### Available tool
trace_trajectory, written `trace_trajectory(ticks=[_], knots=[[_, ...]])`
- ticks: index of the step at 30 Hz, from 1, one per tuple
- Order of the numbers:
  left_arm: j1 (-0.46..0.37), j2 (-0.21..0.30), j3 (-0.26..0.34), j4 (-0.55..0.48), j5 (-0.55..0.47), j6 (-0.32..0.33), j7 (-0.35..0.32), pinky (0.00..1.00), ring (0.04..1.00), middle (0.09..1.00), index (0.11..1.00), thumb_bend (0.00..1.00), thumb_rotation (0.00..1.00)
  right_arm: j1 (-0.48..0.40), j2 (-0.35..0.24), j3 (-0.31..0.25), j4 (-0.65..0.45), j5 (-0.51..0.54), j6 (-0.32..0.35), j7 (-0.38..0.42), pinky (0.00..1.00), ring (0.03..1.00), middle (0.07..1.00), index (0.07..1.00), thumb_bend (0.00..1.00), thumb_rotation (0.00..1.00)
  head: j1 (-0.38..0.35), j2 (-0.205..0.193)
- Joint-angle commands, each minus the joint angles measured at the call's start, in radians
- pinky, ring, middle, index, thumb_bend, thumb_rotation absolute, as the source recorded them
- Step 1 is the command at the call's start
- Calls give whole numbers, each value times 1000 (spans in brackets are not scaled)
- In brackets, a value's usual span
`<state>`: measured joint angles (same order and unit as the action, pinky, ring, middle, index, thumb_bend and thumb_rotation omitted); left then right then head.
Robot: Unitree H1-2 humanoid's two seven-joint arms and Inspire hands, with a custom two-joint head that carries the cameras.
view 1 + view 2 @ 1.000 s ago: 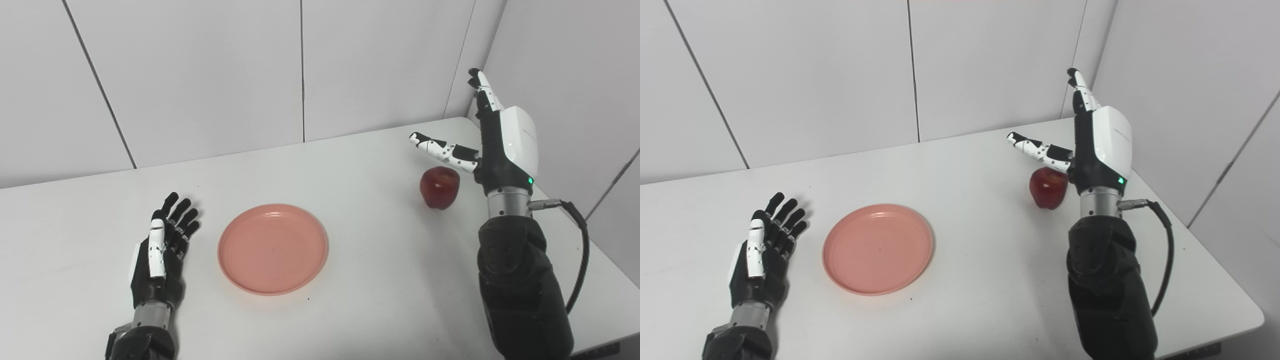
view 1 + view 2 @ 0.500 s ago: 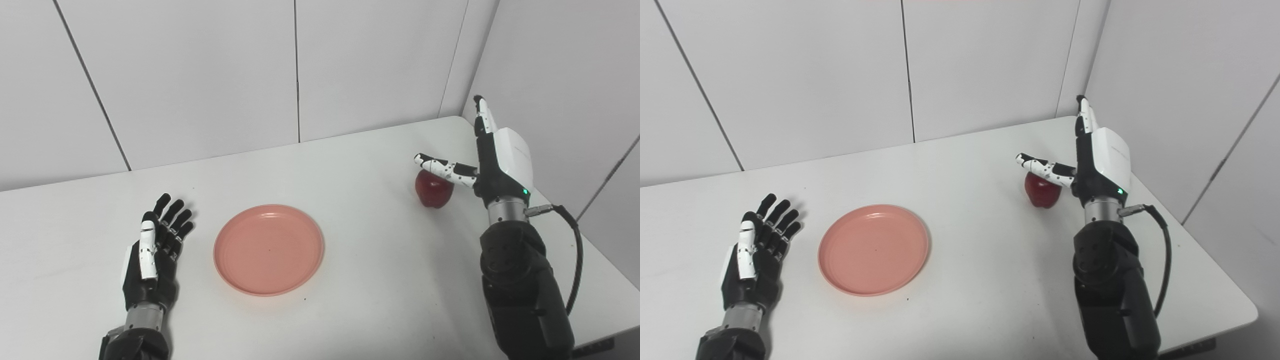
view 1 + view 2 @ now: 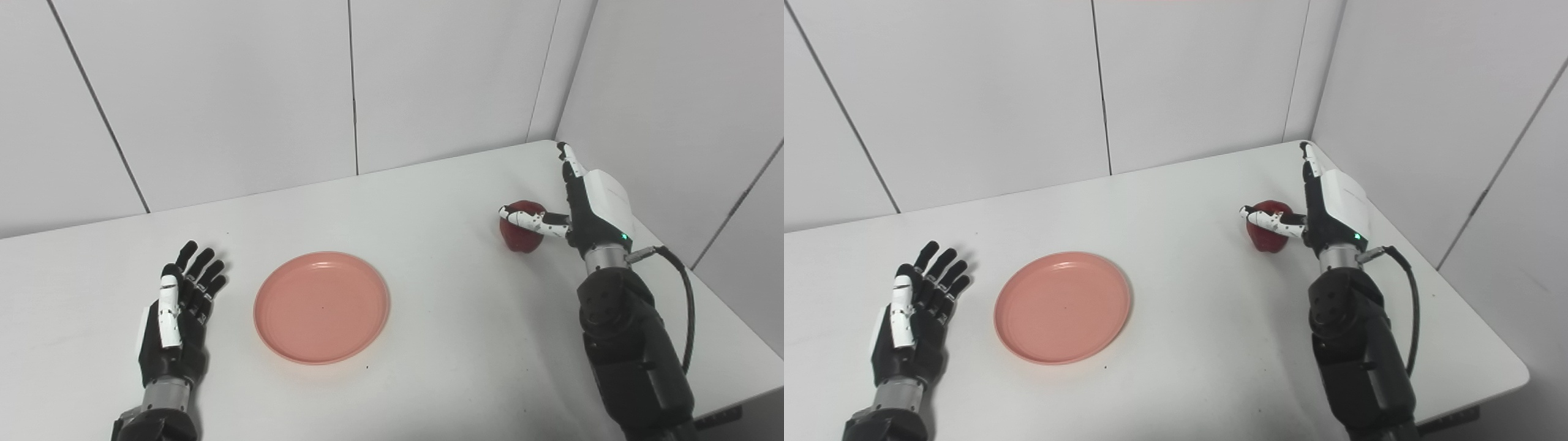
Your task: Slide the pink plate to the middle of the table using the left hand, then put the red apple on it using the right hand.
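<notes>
A: Our left hand (image 3: 174, 321) lies flat with fingers spread, holding nothing, the plate (image 3: 322, 305) just to its right.

B: Our right hand (image 3: 582, 208) stands wide, thumb across the apple's (image 3: 520, 226) front; the fruit sits just left of its palm. We should curl the fingers around behind before lifting, or it rolls away.

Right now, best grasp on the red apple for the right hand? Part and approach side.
Grip the red apple around its widest middle, coming from its right side, where the open right hand is. It stands upright on the table, round-sided, so thumb in front and fingers behind should wrap it. The pink plate lies apart, to its left.
</notes>
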<state>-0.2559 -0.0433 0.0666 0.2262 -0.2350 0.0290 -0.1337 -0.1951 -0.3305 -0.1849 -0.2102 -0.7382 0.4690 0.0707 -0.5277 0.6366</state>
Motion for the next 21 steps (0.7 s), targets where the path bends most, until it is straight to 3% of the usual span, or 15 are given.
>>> trace_trajectory(ticks=[1,21], knots=[[32,9,3,17,1,47,13,880,862,879,876,372,1000,-48,-37,4,7,6,-12,-22,710,872,934,969,1000,507,1,5],[43,8,-1,-6,10,42,14,870,859,874,873,376,1000,-80,-56,17,83,51,-1,13,685,856,933,970,1000,460,16,30]])
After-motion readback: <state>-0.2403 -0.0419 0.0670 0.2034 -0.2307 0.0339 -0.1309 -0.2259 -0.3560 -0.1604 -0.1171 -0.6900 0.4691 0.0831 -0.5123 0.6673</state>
